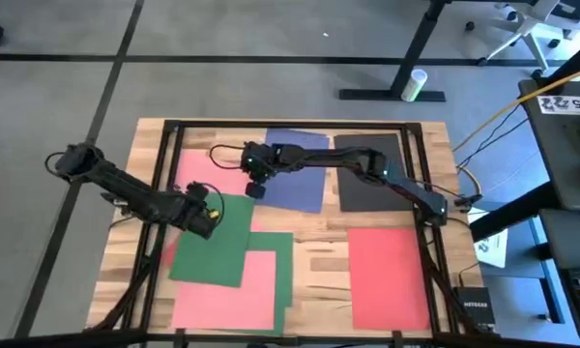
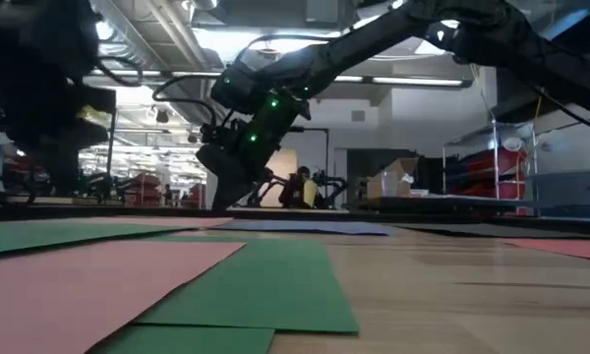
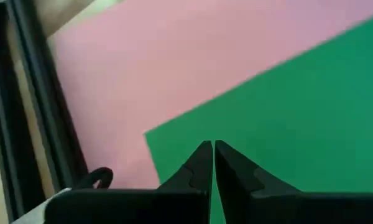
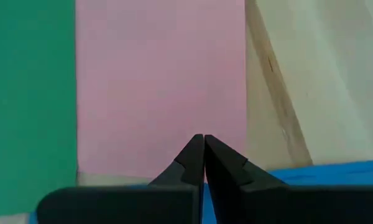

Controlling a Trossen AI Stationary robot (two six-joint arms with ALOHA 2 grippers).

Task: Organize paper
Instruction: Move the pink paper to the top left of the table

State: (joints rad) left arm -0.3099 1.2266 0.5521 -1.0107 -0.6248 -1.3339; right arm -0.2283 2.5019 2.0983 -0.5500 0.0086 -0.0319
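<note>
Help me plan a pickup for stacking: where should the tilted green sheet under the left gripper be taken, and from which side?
Probably at a free corner. The tilted green sheet lies flat, partly over other sheets, so there is nothing to pinch mid-sheet. Its upper corner beside the left gripper is nearest; come straight down and drag it outward to lift an edge.

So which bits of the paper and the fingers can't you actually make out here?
- High view: part of the pink sheet lies under the left arm and the green sheet.
- High view: the right arm crosses the black sheet.
- Low view: the left gripper is a dark blur.
- Both wrist views: whether the closed fingers touch paper.
</note>
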